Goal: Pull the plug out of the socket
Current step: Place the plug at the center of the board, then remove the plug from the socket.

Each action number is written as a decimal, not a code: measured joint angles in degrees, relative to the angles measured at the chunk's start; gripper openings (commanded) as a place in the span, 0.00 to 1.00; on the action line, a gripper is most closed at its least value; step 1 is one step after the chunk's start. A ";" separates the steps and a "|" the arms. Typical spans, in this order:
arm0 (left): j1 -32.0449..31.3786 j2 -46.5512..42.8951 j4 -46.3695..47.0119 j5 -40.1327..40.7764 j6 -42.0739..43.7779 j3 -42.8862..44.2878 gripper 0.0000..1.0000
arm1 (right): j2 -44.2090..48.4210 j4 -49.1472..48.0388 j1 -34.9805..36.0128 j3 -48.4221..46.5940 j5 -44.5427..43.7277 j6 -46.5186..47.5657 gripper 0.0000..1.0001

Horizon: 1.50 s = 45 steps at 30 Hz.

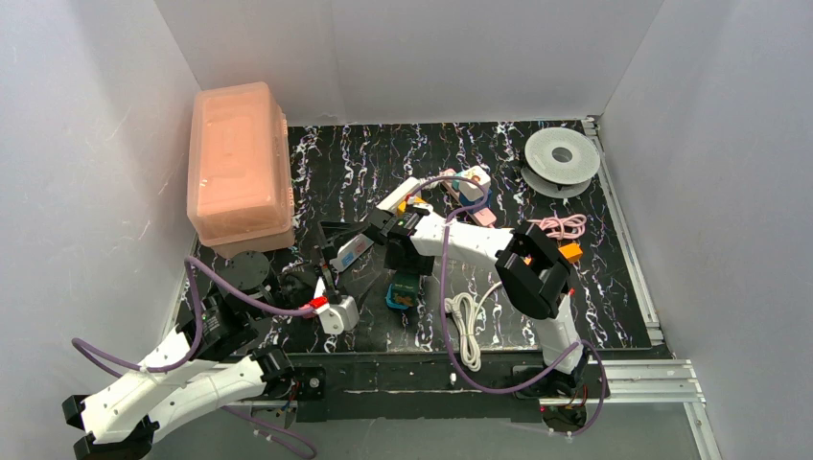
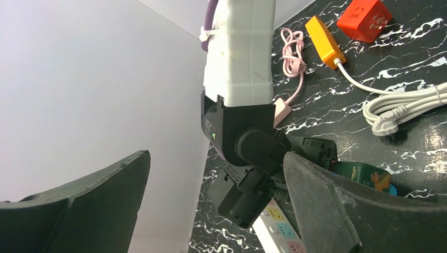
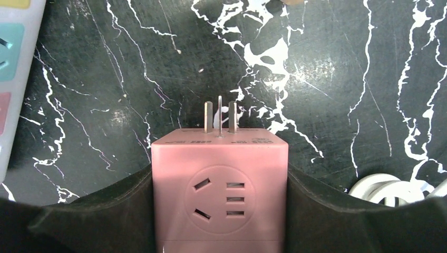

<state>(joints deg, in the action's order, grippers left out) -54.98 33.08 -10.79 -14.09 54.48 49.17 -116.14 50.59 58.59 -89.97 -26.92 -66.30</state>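
Observation:
My right gripper (image 3: 220, 176) is shut on the plug (image 3: 220, 184), a pink cube adapter with outlet holes on its face. Its metal prongs (image 3: 220, 117) stick out bare over the black marbled mat, touching nothing. The socket (image 3: 13, 63), a white strip with pastel outlet faces, lies at the left edge of the right wrist view, apart from the plug. In the top view the socket (image 1: 353, 251) runs diagonally beside the right gripper (image 1: 403, 259), which hides the plug. My left gripper (image 2: 216, 158) stands wide open and empty, with the socket's end (image 2: 279, 229) close to its right finger.
A coiled white cord (image 1: 467, 326) lies near the front, a teal box (image 1: 404, 292) just beside the right gripper. An orange block (image 2: 326, 39), a red cube (image 2: 363, 20) and a pink cable (image 2: 292, 55) lie farther right. A pink bin (image 1: 238, 163) and a grey spool (image 1: 562, 158) sit at the back.

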 measured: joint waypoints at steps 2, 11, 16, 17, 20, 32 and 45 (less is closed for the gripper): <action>0.00 -0.44 -0.52 -0.02 0.04 0.00 0.98 | -0.52 0.09 0.00 -0.74 0.02 0.07 0.62; 0.00 -0.72 -2.10 -0.17 0.24 0.00 0.98 | -0.04 0.90 0.33 -0.87 -0.59 1.81 0.76; 0.00 -0.79 -2.86 -0.28 0.44 0.00 0.98 | 3.06 1.90 1.31 -0.92 -1.42 3.76 0.76; 0.00 -0.81 -3.04 -0.28 0.46 0.00 0.98 | 3.93 1.88 1.51 -0.90 -1.40 4.48 0.76; 0.00 -1.11 -3.54 -0.28 0.44 0.00 0.98 | 8.15 0.35 1.70 0.48 -1.27 7.76 0.76; 0.00 -1.53 -5.46 -1.18 -0.68 0.09 0.98 | 21.22 -6.12 -10.32 8.17 0.79 23.28 0.61; -0.11 14.95 -7.21 4.66 -33.64 -3.04 0.98 | 20.72 -16.90 -10.80 21.59 5.60 27.32 0.49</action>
<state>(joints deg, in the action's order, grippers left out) -55.09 48.03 -18.00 -9.43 20.84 46.13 -95.42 33.69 47.79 -68.38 -21.32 -38.98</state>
